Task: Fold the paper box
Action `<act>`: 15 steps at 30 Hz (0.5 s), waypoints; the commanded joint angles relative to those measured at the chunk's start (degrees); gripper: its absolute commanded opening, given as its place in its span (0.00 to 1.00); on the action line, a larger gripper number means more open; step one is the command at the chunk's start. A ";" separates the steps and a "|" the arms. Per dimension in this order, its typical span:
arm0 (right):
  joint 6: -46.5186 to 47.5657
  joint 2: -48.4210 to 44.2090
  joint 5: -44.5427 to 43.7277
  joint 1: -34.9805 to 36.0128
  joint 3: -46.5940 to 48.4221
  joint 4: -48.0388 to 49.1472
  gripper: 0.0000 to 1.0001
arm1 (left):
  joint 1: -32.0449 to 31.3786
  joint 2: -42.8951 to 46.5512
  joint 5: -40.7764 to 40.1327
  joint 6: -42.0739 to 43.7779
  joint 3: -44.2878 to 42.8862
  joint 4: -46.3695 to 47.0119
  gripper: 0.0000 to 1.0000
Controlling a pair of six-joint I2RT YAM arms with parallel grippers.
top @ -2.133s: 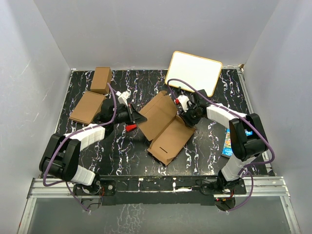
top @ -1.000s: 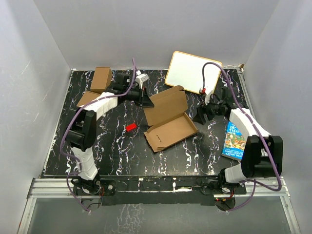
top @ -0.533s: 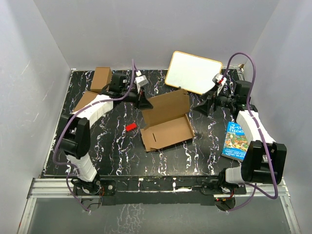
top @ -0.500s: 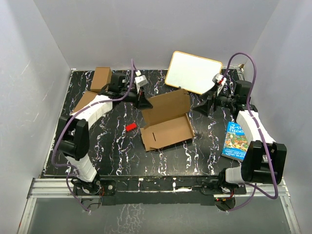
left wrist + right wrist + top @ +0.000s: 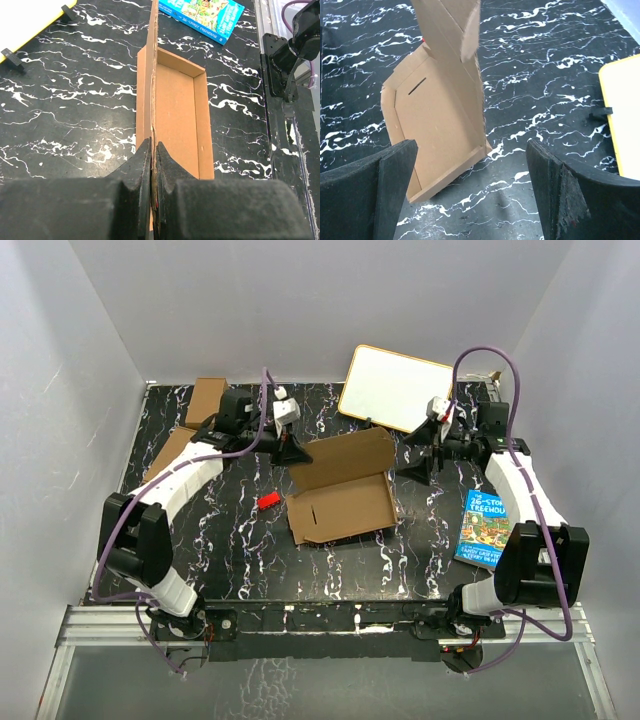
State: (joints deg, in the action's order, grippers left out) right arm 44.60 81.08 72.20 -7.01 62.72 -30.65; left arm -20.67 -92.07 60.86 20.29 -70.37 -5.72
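Note:
The paper box [image 5: 343,508] lies open mid-table as a shallow brown tray with its lid [image 5: 345,454] raised along the far side. My left gripper [image 5: 293,453] is shut on the lid's left edge. In the left wrist view the upright lid [image 5: 153,75] is seen edge-on, pinched in the left gripper [image 5: 152,150], with the tray [image 5: 177,115] beyond. My right gripper [image 5: 412,467] hangs open just right of the box, touching nothing. In the right wrist view the right gripper [image 5: 470,152] stands wide, with the tray [image 5: 437,125] and a raised lid flap [image 5: 452,27] ahead of it.
A whiteboard [image 5: 398,388] leans at the back right. A colourful book [image 5: 486,528] lies at the right edge. A small red piece [image 5: 267,500] sits left of the box. Two brown cartons [image 5: 205,400] [image 5: 172,452] stand at the far left.
The right gripper has opened wide and drawn slightly back. The left gripper, still shut on the lid, has turned the box so its tray lies squarer to the table's front.

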 commanded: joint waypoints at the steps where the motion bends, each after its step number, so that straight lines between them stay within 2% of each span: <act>1: 8.47 -0.48 2.12 2.25 1.39 -2.83 0.99 | -1.61 3.09 1.71 2.83 -0.83 -2.45 0.00; 9: 12.05 3.10 -0.38 6.12 5.13 -8.45 0.97 | -3.52 1.81 0.91 5.08 -2.97 -5.95 0.00; 15: 20.31 7.06 0.56 9.67 10.65 -19.26 0.78 | -4.75 0.83 -0.40 7.31 -4.83 -9.05 0.00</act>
State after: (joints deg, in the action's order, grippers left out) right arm 56.77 86.87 70.24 0.43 68.27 -43.57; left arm -24.58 -92.14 59.79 24.29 -71.99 -12.05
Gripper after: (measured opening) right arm 0.845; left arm 0.012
